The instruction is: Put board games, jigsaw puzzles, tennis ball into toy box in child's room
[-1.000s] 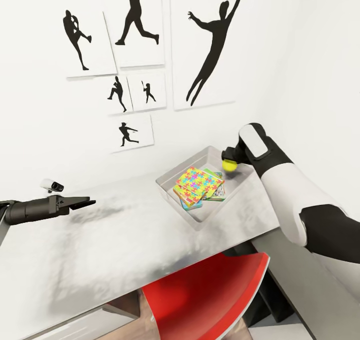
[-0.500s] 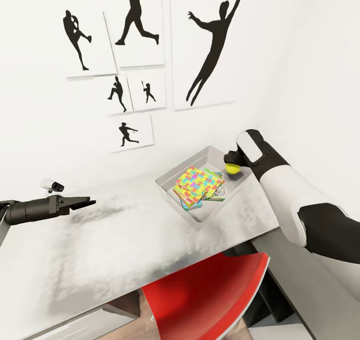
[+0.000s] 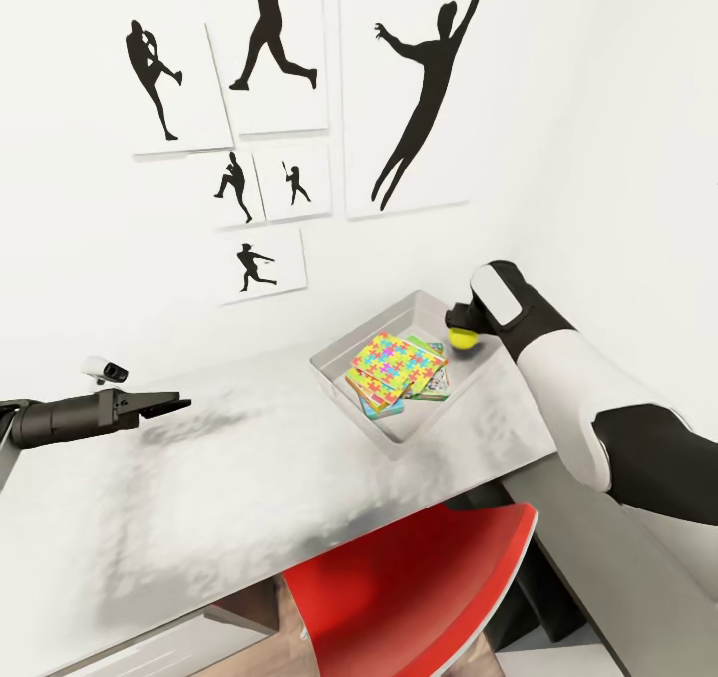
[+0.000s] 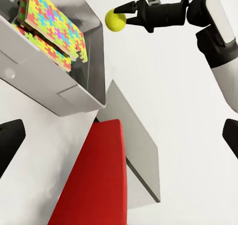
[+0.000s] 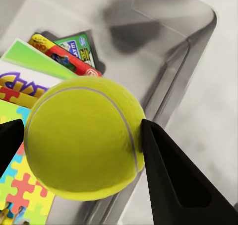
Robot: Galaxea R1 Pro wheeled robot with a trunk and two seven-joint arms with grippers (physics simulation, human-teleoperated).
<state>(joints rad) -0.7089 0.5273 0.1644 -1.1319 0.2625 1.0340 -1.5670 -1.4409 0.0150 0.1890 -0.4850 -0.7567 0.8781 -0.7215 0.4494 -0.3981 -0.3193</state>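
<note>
Right gripper [image 3: 461,330] clamping tennis ball [image 3: 462,337] has dipped slightly over toy box [image 3: 344,360] far-right edge — release looks next; left gripper [image 3: 168,404] spread, idle.

Tennis ball [image 3: 462,337] above toy box [image 3: 344,388]

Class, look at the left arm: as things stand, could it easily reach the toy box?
Probably not without moving: the left gripper hovers open over bare table, well short of the toy box. Nothing blocks the way between them.
</note>
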